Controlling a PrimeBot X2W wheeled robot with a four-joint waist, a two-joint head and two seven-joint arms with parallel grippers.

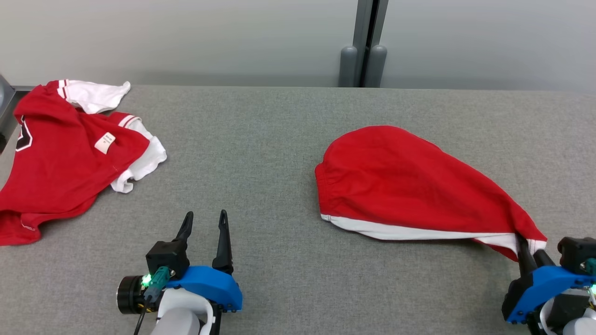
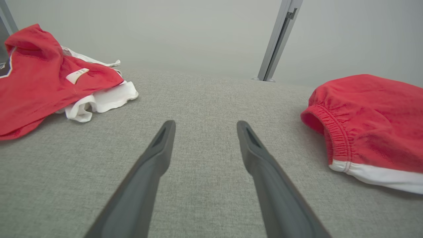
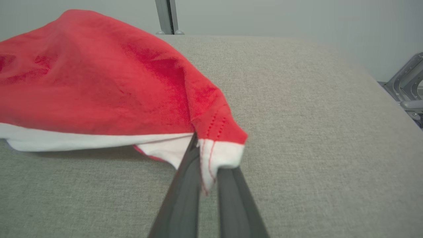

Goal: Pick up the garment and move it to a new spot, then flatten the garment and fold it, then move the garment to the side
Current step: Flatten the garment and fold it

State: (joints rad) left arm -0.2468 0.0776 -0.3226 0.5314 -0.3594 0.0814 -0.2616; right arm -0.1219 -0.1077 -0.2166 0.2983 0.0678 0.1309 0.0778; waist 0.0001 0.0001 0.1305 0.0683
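Currently: red shorts (image 1: 400, 177) trailing on the desk (image 1: 279, 139) ahead-left of the right gripper (image 3: 206, 165), jaws clamped on one hem corner; left gripper (image 1: 206, 214) jaws apart, empty; step seemingly relocation, next needing the right jaws to open and let go.

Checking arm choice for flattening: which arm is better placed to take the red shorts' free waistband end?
Left. The left gripper is open and empty, and the elastic waistband of the red shorts lies nearest it. The right gripper is shut on the white-trimmed leg corner at the opposite end.
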